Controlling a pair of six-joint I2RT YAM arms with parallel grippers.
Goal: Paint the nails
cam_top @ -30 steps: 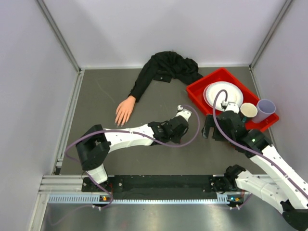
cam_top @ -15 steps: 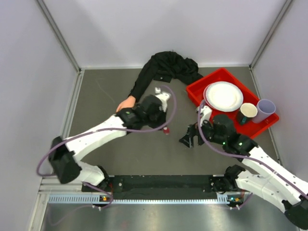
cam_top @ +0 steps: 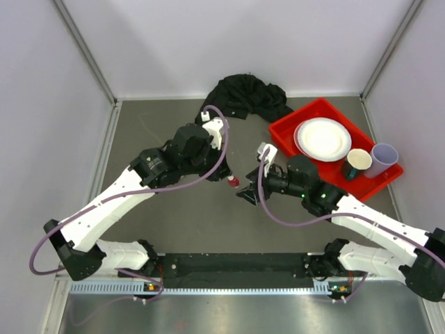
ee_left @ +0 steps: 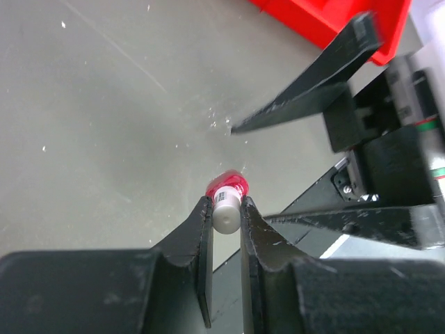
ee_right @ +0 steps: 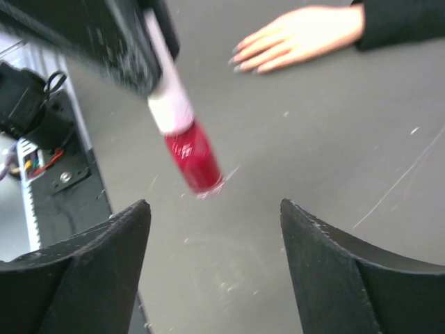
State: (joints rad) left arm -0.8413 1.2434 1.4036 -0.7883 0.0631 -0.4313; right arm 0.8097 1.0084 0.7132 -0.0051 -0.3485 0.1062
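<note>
A small red polish bottle (cam_top: 233,183) hangs tilted high above the grey table, and my left gripper (cam_top: 228,178) is shut on its white cap (ee_left: 225,211). In the left wrist view the left gripper (ee_left: 224,202) clamps the cap, with the bottle's red body (ee_left: 229,185) beyond it. My right gripper (cam_top: 246,197) is open just right of the bottle; in its own view the right gripper (ee_right: 215,212) has the bottle (ee_right: 193,158) ahead and between its fingers, untouched. The mannequin hand (ee_right: 299,36) lies flat farther off, its nails (ee_right: 238,65) tiny and blurred. From above my left arm hides the hand.
The black sleeve (cam_top: 245,96) is bunched at the back. At the right stands a red tray (cam_top: 284,132) holding a white plate (cam_top: 323,138), a cup (cam_top: 359,160) and a lilac cup (cam_top: 384,157). A black rail (cam_top: 236,264) runs along the near edge.
My left arm swung left and back, and now covers the mannequin hand, with the bottle in its gripper. My right gripper moved left from the tray to the bottle and its jaws narrowed a little.
</note>
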